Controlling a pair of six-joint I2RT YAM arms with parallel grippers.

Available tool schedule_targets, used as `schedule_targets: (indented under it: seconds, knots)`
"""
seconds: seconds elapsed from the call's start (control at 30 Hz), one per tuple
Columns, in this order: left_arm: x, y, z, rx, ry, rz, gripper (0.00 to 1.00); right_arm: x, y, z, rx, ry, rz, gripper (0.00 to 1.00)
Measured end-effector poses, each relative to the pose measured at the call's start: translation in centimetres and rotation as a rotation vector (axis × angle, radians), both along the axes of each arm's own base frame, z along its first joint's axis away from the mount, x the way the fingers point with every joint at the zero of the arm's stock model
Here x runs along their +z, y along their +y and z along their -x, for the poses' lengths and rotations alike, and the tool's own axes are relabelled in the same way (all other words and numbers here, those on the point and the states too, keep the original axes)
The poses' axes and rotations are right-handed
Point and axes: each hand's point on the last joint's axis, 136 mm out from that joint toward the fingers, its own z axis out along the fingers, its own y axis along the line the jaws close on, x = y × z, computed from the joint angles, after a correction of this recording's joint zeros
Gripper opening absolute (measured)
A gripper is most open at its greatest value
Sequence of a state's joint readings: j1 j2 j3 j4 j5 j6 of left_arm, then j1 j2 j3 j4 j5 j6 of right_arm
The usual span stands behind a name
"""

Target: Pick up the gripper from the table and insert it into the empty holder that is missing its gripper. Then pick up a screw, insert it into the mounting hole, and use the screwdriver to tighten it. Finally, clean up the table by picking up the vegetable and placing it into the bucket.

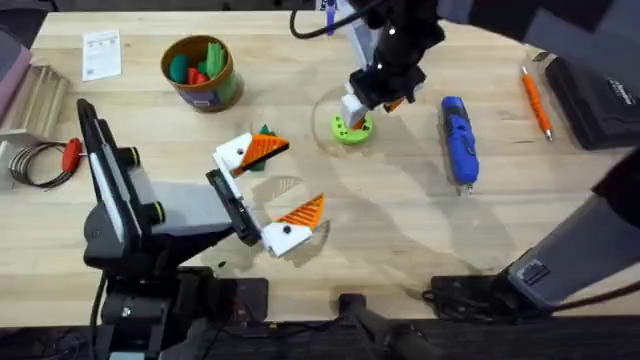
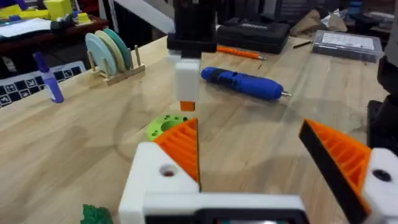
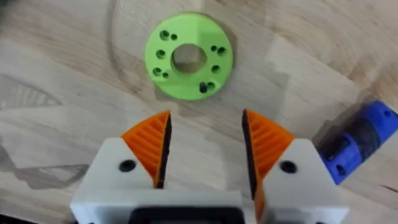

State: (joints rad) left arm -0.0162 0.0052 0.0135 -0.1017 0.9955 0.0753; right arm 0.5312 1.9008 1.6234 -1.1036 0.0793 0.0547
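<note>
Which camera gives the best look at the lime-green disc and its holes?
The right wrist view: the lime-green disc lies flat and whole there, with its centre hole and small holes plain. Overhead, the disc is small, partly under the right gripper. In the left wrist view, an orange pad hides part of it.

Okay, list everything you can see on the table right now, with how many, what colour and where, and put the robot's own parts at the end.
Bucket: one, tan-gold with green band, far left, toys inside.
Disc: one, lime green with holes, far centre, below the right gripper.
Screwdriver: one, blue, right of the disc.
Pen: one, orange, far right.
Vegetable: one, dark green, behind the left gripper's far finger.
Red-handled tool: one, left edge.
Paper card: one, white, far left.
Black case: one, right edge.
Left gripper: white, orange pads, open, centre-left.
Right gripper: white, orange pads, open, over the disc.
</note>
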Motion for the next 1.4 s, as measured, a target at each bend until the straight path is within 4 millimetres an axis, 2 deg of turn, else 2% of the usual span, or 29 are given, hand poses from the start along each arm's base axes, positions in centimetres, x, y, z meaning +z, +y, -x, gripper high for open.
schedule_targets:
  seconds: [0.23, 0.4, 0.67, 0.97, 1.13, 1.17, 1.4]
  knots:
    - [0.0, 0.0, 0.0, 0.000, 0.000, 0.000, 0.986, -1.6, 1.5, -1.2, -0.004, -0.022, -0.057, 0.598]
    - [0.0, 0.0, 0.0, 0.000, 0.000, 0.000, 0.985, -3.2, 1.1, -0.5, -0.024, 0.007, -0.054, 0.584]
    - [0.0, 0.0, 0.0, 0.000, 0.000, 0.000, 0.985, -3.6, 1.1, -0.5, -0.034, 0.012, -0.056, 0.494]
    - [0.0, 0.0, 0.0, 0.000, 0.000, 0.000, 0.985, -5.3, 1.0, -0.4, -0.040, 0.047, -0.035, 0.426]
    - [0.0, 0.0, 0.0, 0.000, 0.000, 0.000, 0.985, -5.2, 1.1, -0.6, -0.044, 0.040, -0.039, 0.348]
    - [0.0, 0.0, 0.0, 0.000, 0.000, 0.000, 0.985, -5.2, 1.1, -0.7, -0.044, 0.035, -0.042, 0.283]
    - [0.0, 0.0, 0.0, 0.000, 0.000, 0.000, 0.985, -5.2, 1.1, -0.7, -0.044, 0.035, -0.042, 0.190]
